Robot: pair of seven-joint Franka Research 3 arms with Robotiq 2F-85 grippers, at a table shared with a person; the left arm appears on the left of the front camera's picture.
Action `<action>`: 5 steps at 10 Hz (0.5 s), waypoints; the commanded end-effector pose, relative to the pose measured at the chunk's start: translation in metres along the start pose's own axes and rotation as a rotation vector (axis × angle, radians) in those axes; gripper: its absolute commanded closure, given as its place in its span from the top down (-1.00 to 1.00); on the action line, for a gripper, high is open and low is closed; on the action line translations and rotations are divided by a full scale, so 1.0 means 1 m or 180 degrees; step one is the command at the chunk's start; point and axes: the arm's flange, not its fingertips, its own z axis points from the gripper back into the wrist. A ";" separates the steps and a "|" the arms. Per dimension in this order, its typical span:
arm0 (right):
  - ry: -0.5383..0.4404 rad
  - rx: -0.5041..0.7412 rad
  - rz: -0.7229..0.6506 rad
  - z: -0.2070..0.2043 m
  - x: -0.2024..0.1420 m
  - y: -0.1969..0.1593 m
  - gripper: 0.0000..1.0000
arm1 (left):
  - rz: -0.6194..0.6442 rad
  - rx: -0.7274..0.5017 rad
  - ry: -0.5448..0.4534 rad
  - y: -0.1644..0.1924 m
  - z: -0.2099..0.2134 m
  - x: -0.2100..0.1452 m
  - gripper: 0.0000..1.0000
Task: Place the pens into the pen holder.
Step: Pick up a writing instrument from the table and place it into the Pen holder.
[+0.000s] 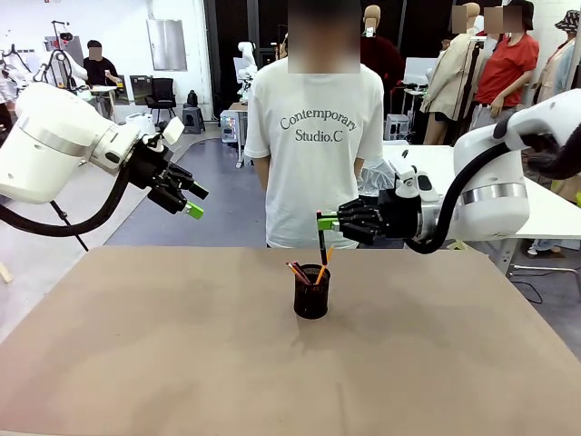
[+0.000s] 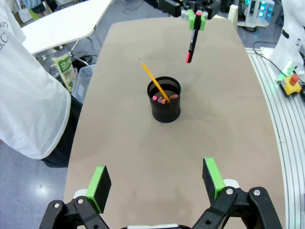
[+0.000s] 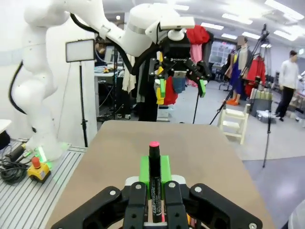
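The black mesh pen holder [image 1: 311,292] [image 2: 165,100] stands upright mid-table. Out of it lean the yellow-orange pencil [image 1: 324,262] [image 2: 152,78] and the reddish-brown pencil [image 1: 297,271] [image 2: 173,96]. My right gripper [image 1: 324,220] [image 2: 196,20] [image 3: 154,174] is shut on the black marker [image 1: 322,240] [image 2: 191,44] [image 3: 154,183]. The marker hangs red end down, just above and slightly in front of the holder's rim. My left gripper [image 1: 191,202] [image 2: 156,180] [image 3: 180,85] is open and holds nothing, raised high over the table's left side. Its green pads [image 2: 100,183] stand wide apart.
A person in a white T-shirt [image 1: 313,136] stands at the far edge behind the holder. The brown table [image 1: 182,363] is bare around the holder. A white table [image 1: 549,204] sits at the far right. An emergency-stop box [image 2: 291,80] lies off the table's side.
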 end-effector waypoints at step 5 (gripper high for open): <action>-0.0116 -0.0342 -0.0077 -0.006 -0.040 -0.030 -1.00 | 0.0001 0.0003 0.0001 -0.001 0.002 0.000 1.00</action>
